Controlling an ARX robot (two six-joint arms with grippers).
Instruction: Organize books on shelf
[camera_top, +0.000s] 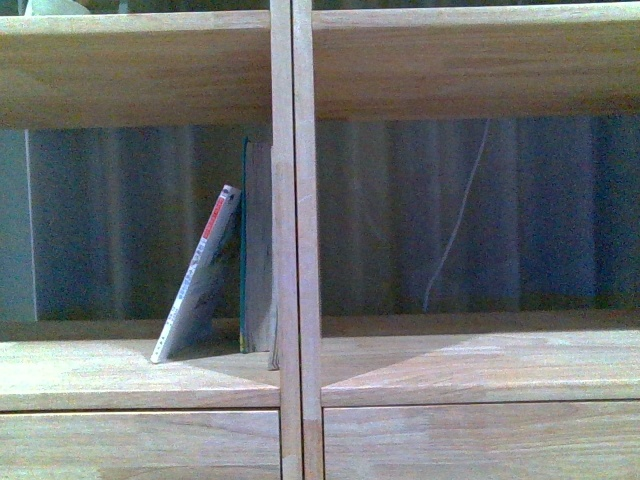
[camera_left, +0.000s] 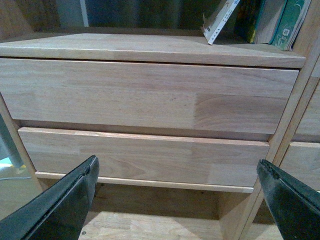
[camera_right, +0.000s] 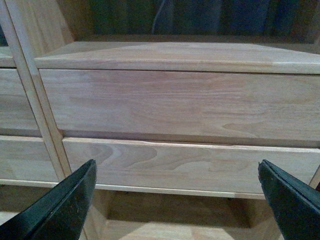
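In the front view, the thin white-spined paperback (camera_top: 200, 280) leans on the upright teal-covered book (camera_top: 258, 250) in the light-wood shelf's (camera_top: 140, 375) left bay. The wrist views show the plain drawer fronts (camera_left: 145, 95) and both grippers, left gripper (camera_left: 177, 200) and right gripper (camera_right: 177, 200), each spread wide, holding nothing.

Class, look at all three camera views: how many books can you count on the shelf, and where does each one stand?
2, maybe more. The thin paperback leans tilted against the upright teal book, which stands beside the central divider. The left wrist view hints at further spines there, unclear.

Teal book (camera_top: 257, 250): far edge hidden behind shelf (camera_top: 140, 370) divider; top cropped in left wrist view. Paperback (camera_top: 198, 275): spine print too small to read. Shelf: outer sides and legs cut off. Both arms outside front view.
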